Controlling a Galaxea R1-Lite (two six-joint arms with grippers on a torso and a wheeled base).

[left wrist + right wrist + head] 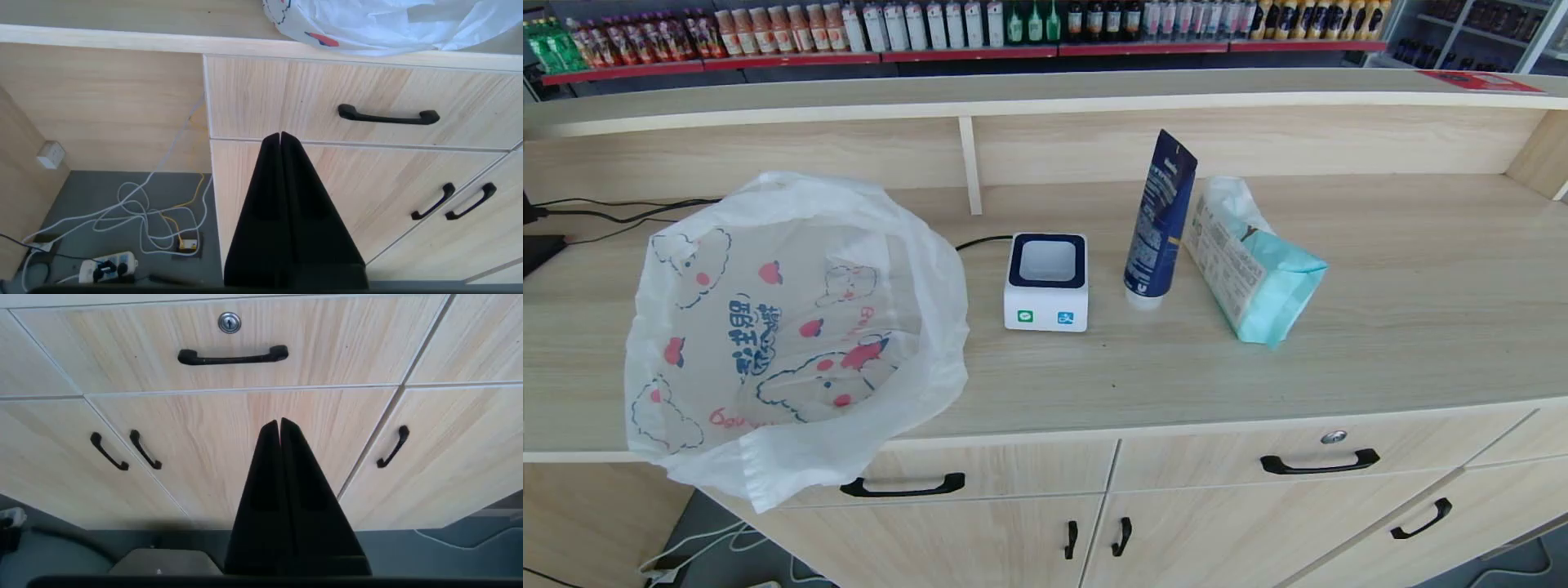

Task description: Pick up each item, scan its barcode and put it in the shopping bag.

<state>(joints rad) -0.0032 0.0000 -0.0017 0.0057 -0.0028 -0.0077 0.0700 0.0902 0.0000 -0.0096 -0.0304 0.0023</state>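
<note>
1. Shop shelves of bottles point(1013, 20) run behind a pale wooden bench point(1421, 310). Both arms hang low in front of its cabinet fronts, below the top.
2. The right gripper point(280, 425) is closed on nothing, its fingers pressed together. It faces the doors under the drawer with the lock point(230, 322).
3. That drawer sits under the right part of the bench. The goods therefore lie up and over the front edge from this gripper, a little further back on the top.
4. Nearest above it is the pale blue tissue pack point(1254, 273), lying on its side. Its long axis runs from the back towards the front edge, slanting right.
5. Just beside the pack, on the scanner side, the dark blue tube point(1160, 216) stands on its cap, near upright and slightly tilted.
6. The scanner point(1047, 282) comes next leftward. Beyond it is the open shopping bag point(792, 327), its rim hanging over the front edge.
7. The left gripper point(281, 140), likewise closed and empty, sits below the bag, well apart from both goods. I judge the right arm the nearer one for the first pick.
</note>
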